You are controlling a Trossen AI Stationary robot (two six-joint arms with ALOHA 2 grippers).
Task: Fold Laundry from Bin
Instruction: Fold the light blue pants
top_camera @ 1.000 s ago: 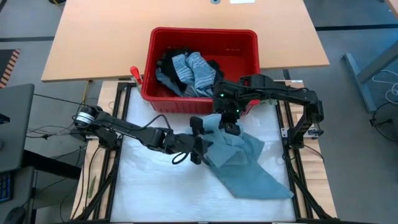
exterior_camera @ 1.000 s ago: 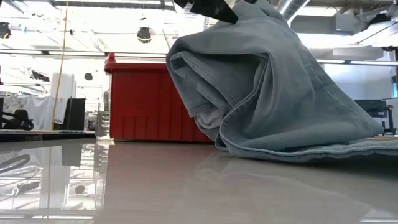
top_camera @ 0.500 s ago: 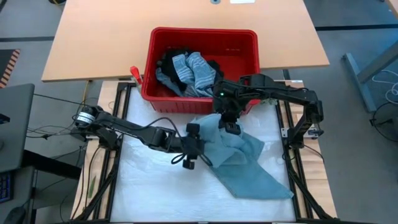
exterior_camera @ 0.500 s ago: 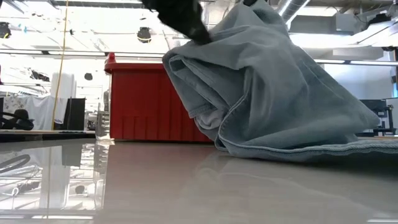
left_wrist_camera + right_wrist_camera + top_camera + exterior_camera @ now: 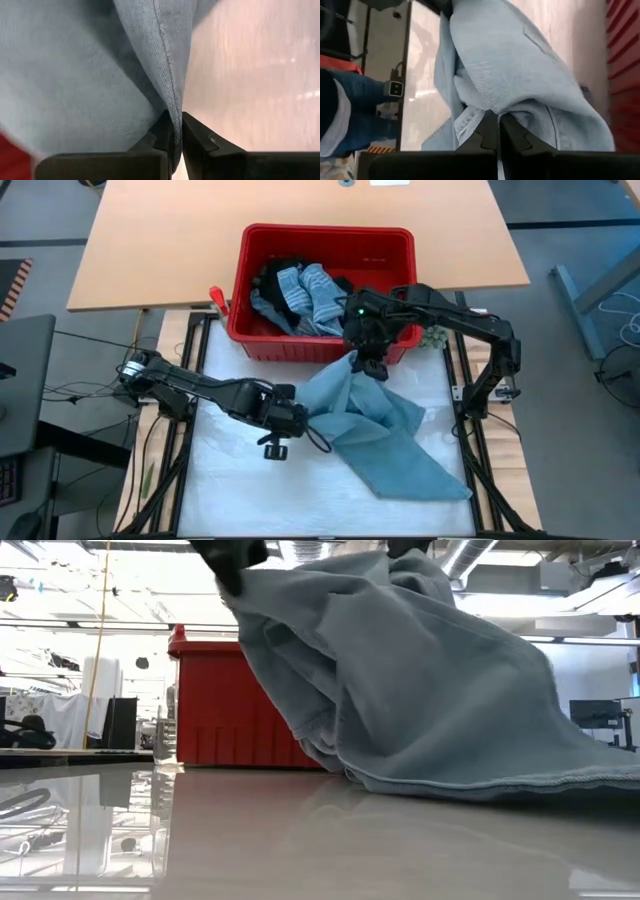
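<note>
Left claw point(image 5: 297, 418), seen from above, sits just 9 o'clock of the desk's point(image 5: 230, 490) centre, pinching the 9 o'clock edge of the light blue-grey garment point(image 5: 385, 435); right claw point(image 5: 371, 368) hangs toward 12 o'clock, just in front of the red bin point(image 5: 325, 235), gripping the garment's top corner. Between them the cloth is stretched, and the rest trails across the desk toward 4 o'clock. Inside the bin lie a blue-white striped garment point(image 5: 310, 295) and black garments point(image 5: 272, 278), bunched toward its near wall

Low view: the blue-grey garment point(image 5: 430, 680) hangs like a tent from both claws at the top edge and pools on the glossy desk point(image 5: 300, 840), its hem running out to 3 o'clock. The bin point(image 5: 225, 700) stands behind it at 9 o'clock

Left wrist view: the left claw point(image 5: 175, 132) is clenched on a stitched seam of the garment point(image 5: 75, 80), both fingers tight against the fold

Right wrist view: the right claw point(image 5: 497, 131) is clenched on a bunched fold of the garment point(image 5: 515, 70), with the bin's ribbed wall point(image 5: 625, 55) beside it and a person's jeans-clad leg point(image 5: 355, 112) beyond the desk
</note>
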